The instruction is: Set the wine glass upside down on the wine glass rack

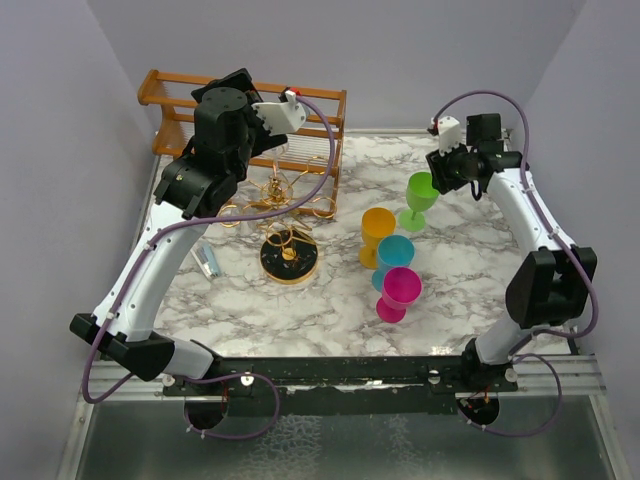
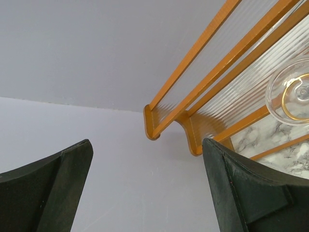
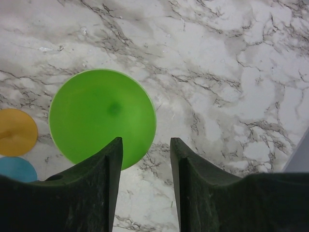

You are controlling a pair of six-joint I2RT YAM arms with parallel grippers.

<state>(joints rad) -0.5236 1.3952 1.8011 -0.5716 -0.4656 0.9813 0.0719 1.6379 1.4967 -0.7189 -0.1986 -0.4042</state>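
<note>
left hand (image 2: 147,145) spread wide, right hand (image 3: 145,142) ajar

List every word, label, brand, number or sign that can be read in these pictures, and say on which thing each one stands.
None can be read.
The small bluish tube lying left of the gold wine glass rack may carry a label, but it is too small to tell.
The green cup, the wooden frame and the marble table show no writing.
</note>
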